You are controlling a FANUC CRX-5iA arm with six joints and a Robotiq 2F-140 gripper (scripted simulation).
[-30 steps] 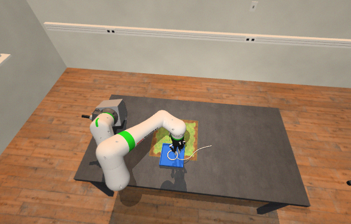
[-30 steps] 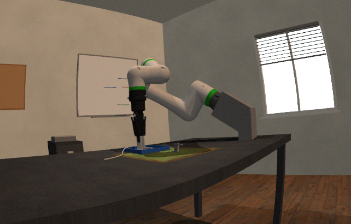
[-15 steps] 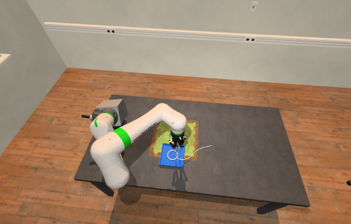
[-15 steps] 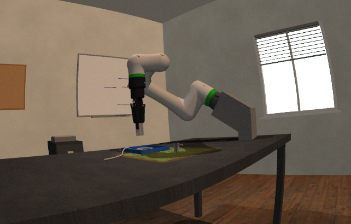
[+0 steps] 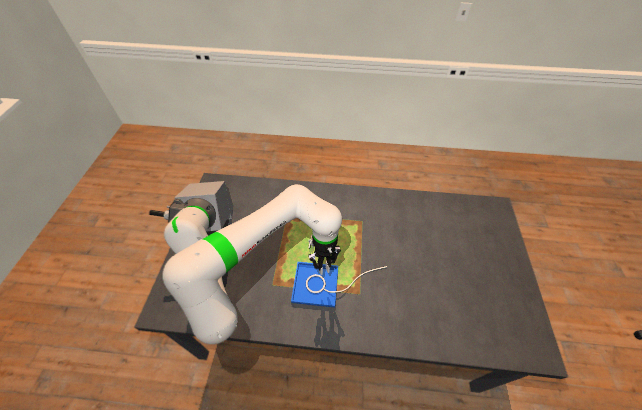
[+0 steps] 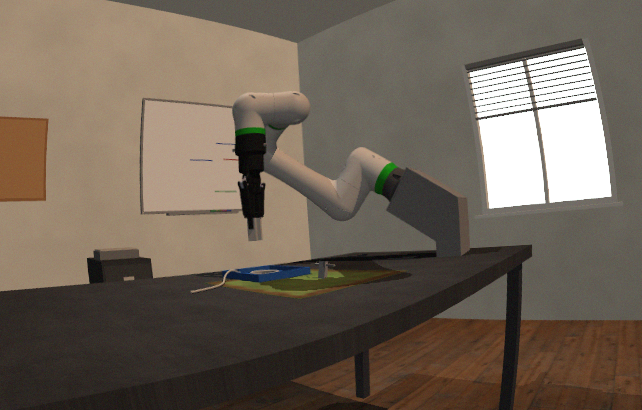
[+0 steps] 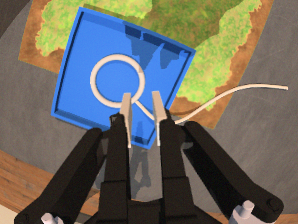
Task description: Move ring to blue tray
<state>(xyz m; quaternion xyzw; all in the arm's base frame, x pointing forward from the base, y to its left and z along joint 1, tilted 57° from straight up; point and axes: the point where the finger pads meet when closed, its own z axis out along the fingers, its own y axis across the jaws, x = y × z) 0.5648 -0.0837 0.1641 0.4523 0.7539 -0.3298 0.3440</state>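
The white ring lies flat on the floor of the blue tray. A white cord runs from the ring over the tray's wall onto the table. The short grey stake stands bare on the green mat behind the tray. My gripper hangs high above the tray's back edge. Its fingers stand a little apart with nothing between them.
The mat and tray sit near the middle of a dark table. The arm's grey base stands at the table's back left corner. A dark box shows beyond the table's far edge.
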